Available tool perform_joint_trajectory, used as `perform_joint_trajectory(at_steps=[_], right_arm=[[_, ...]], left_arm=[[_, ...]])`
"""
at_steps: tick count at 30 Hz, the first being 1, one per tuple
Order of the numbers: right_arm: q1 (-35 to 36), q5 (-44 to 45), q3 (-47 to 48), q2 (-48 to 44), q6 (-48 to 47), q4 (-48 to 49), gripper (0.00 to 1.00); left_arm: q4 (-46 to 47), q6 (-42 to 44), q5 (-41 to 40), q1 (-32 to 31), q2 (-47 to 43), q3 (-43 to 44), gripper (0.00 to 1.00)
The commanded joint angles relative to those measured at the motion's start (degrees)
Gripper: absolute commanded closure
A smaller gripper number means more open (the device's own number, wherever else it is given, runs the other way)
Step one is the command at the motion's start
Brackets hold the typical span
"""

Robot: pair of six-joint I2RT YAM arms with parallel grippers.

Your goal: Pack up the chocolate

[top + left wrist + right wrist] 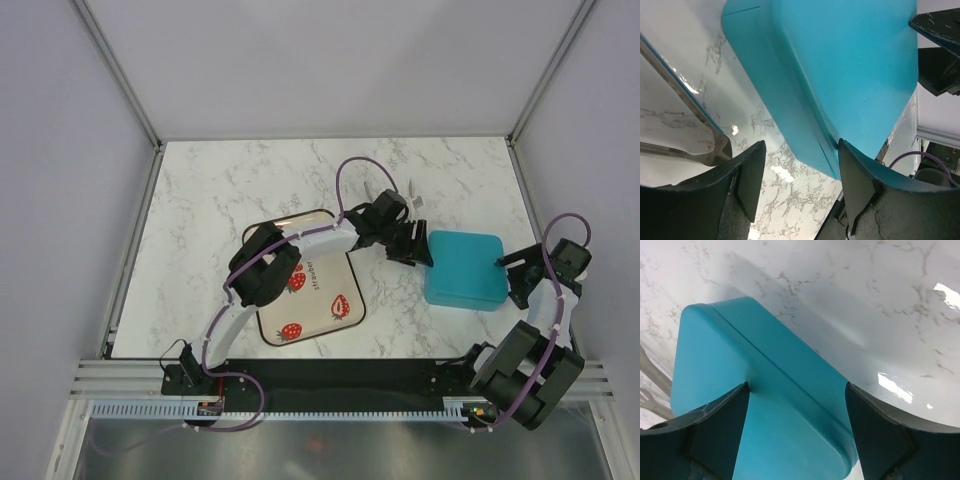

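Note:
No chocolate shows in any view. A closed teal box (465, 270) stands on the marble table at the right. My left gripper (412, 250) is open at the box's left edge. In the left wrist view the left gripper (800, 185) frames a corner of the box (840, 75), with bare marble between the fingers. My right gripper (512, 275) is open at the box's right edge. In the right wrist view the right gripper (797, 435) has its fingers on either side of the box's edge (765, 410), and I cannot tell whether they touch it.
A cream tray (330, 270) with red strawberry prints lies left of the box, partly under my left arm. Metal tongs (690, 115) lie on the table behind the left gripper and show faintly in the top view (400, 195). White walls enclose the table.

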Motion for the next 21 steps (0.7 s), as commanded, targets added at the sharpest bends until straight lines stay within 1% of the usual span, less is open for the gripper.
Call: perform_joint_trajectory(at_steps=[1, 8, 12, 21], right_arm=[[-0.24, 8.24, 2.45, -1.56, 4.31, -7.76, 0.14], [-0.24, 11.59, 6.23, 0.28, 7.92, -14.79, 0.09], [-0.24, 10.10, 7.72, -1.99, 8.63, -16.20, 0.09], [-0.24, 5.45, 6.67, -8.50, 10.83, -19.89, 0.08]], left_arm=[[1.74, -1.34, 0.38, -0.53, -4.11, -2.56, 0.33], [2.09, -0.64, 0.82, -0.53, -6.66, -3.88, 0.33], [2.09, 0.32, -0.41, -0.44, -8.24, -5.29, 0.33], [1.83, 1.56, -1.74, -0.44, -10.80, -6.78, 0.32]])
